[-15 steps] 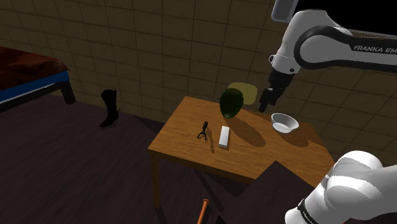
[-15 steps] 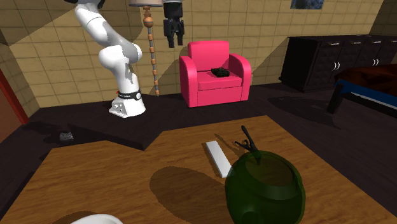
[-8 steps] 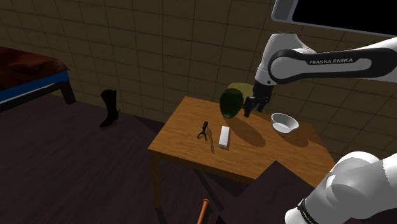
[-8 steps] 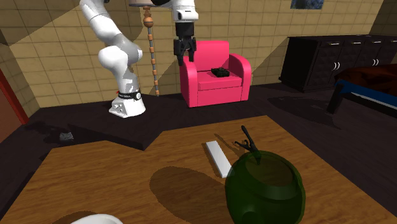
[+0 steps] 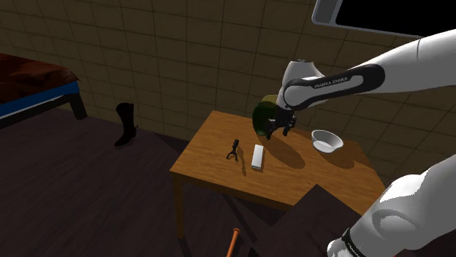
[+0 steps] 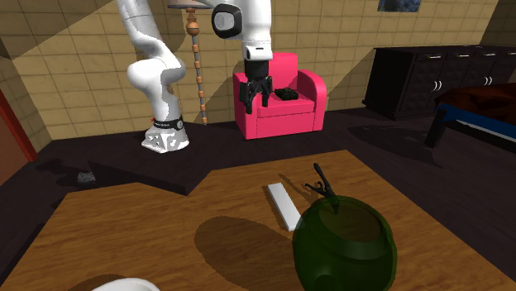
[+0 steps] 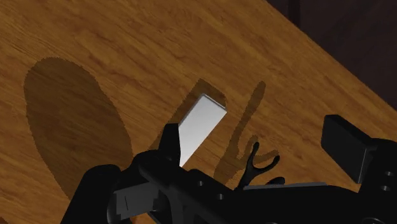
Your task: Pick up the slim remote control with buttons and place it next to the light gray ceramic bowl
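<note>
We are looking at a slim, flat, pale grey remote (image 5: 257, 157) lying on the wood-grain table (image 5: 212, 166), just beside a small black forked tool (image 5: 234, 150). Its top is looking plain to us, and any buttons are too faint to tell. A glossy, dark green round pot (image 5: 263, 117) is standing near it. A shallow white bowl (image 5: 326, 140) is sitting well apart, toward the shoulder view's right. The black gripper (image 5: 278, 131) is hanging above the table beside the pot, its fingers spread wide and gripping nothing.
</note>
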Available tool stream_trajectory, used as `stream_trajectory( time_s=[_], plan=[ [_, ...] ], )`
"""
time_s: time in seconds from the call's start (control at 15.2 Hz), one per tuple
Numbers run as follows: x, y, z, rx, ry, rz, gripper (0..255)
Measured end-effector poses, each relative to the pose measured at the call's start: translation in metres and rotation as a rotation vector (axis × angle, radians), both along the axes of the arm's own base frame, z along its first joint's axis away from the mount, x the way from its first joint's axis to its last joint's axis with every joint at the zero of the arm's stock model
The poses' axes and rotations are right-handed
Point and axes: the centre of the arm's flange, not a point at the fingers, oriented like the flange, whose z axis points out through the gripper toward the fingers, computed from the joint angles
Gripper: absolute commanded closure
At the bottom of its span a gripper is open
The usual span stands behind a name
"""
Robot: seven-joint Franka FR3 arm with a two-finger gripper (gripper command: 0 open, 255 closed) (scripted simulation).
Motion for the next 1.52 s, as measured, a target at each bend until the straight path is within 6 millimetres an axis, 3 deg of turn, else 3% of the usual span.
stream_trajectory(
  time_s=[0.53, 1.06, 1.39, 1.52],
  plan=[
    [0.062, -0.033, -0.080, 0.003, 0.005, -0.169, 0],
    [0.111, -0.070, -0.161, 0.007, 0.010, -0.338, 0],
    [0.137, -0.103, -0.219, 0.008, 0.014, -0.443, 0],
    [0.144, -0.114, -0.232, 0.009, 0.015, -0.477, 0]
  ],
)
